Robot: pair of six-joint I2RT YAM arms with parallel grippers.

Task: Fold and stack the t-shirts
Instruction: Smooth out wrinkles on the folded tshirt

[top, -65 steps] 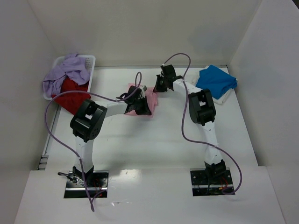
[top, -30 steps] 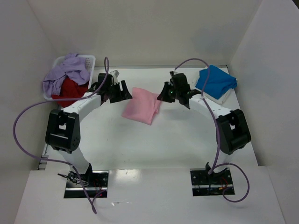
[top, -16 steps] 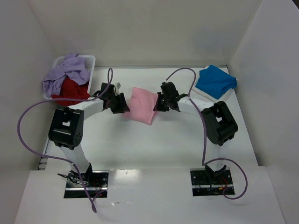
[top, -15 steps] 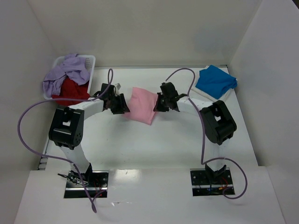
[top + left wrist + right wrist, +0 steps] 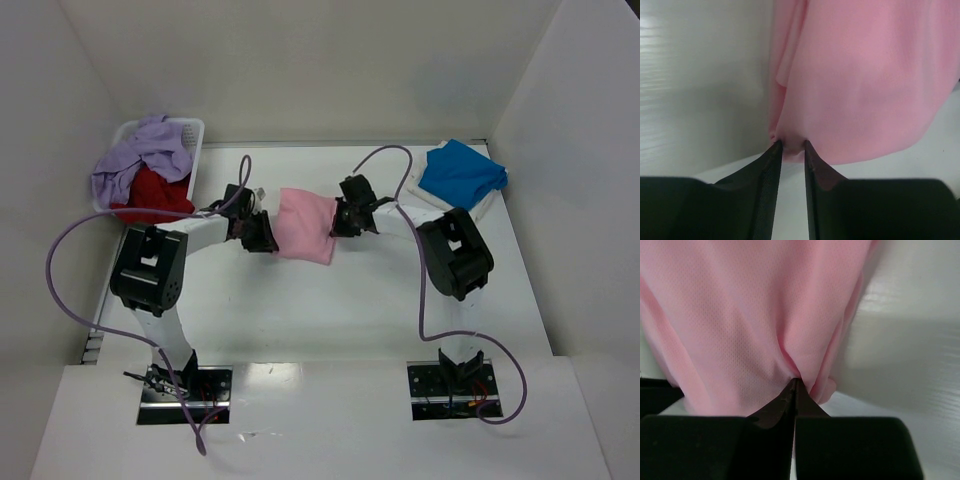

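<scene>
Four t-shirts point(image 5: 305, 225), one basket point(image 5: 196, 127)

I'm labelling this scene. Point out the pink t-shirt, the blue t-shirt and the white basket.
light pink cloth t-shirt point(image 5: 306, 226), top external view, middle of the folded cloth
bright blue cloth t-shirt point(image 5: 462, 175), top external view, middle of the cloth
white perforated plastic basket point(image 5: 196, 140), top external view, right wall

pink t-shirt point(image 5: 305, 226) folded, central, blue t-shirt point(image 5: 460, 174) right
</scene>
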